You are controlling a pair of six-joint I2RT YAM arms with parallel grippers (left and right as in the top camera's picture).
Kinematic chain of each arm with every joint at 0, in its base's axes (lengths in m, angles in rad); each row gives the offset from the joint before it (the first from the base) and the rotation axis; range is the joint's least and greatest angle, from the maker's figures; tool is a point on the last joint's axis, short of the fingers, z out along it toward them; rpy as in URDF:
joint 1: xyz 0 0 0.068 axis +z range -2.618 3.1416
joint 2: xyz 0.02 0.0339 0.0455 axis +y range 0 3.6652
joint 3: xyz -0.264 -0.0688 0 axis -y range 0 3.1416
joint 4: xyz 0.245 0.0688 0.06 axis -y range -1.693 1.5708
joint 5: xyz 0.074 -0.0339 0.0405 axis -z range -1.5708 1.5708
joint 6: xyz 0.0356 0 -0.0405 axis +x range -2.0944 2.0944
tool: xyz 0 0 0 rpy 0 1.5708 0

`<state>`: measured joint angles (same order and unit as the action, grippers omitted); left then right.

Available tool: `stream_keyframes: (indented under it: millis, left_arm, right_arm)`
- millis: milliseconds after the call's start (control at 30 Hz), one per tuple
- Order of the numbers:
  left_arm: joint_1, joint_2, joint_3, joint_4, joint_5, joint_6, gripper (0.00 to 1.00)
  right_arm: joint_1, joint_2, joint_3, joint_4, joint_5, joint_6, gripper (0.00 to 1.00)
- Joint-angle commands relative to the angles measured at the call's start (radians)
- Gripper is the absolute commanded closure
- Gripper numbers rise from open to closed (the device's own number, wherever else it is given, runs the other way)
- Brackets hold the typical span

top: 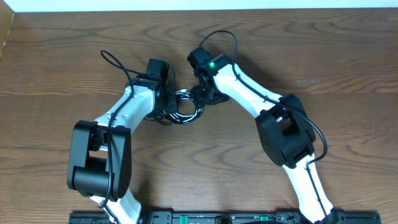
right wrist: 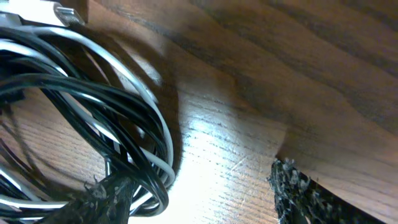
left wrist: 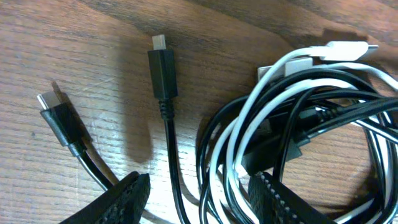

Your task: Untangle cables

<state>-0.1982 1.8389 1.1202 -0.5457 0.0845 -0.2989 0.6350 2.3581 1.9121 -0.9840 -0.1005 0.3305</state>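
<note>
The black cable [left wrist: 171,143] and the white cable [left wrist: 239,124] lie coiled together in one tangle [top: 185,106] on the wooden table between both arms. Two black plug ends [left wrist: 163,71] [left wrist: 59,118] lie free to the left of the coil, and white plugs [left wrist: 345,50] rest at its far side. My left gripper [left wrist: 199,202] is open and straddles several black and white strands without pinching them. Open as well, my right gripper [right wrist: 202,196] has the coil's right edge and bare wood between its fingers. The coil's loops [right wrist: 124,102] press against its left finger [right wrist: 99,202].
The wooden table [top: 323,56] stretches out on all sides of the tangle. The two arms meet over it, the left arm [top: 124,112] from the lower left and the right arm [top: 261,102] from the lower right. Thicker black arm wires loop above each wrist.
</note>
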Motion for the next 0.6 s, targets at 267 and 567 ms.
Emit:
stream_keyframes:
  millis: [267, 567]
  left_arm:
    - [-0.002, -0.011, -0.012, 0.006, 0.034, 0.016, 0.43]
    - [-0.002, -0.135, -0.011, -0.016, 0.031, 0.012, 0.38]
  right_arm:
    - [0.009, 0.080, 0.004, 0.002, -0.003, -0.003, 0.34]
    - [0.006, 0.043, 0.005, 0.002, -0.004, -0.051, 0.34]
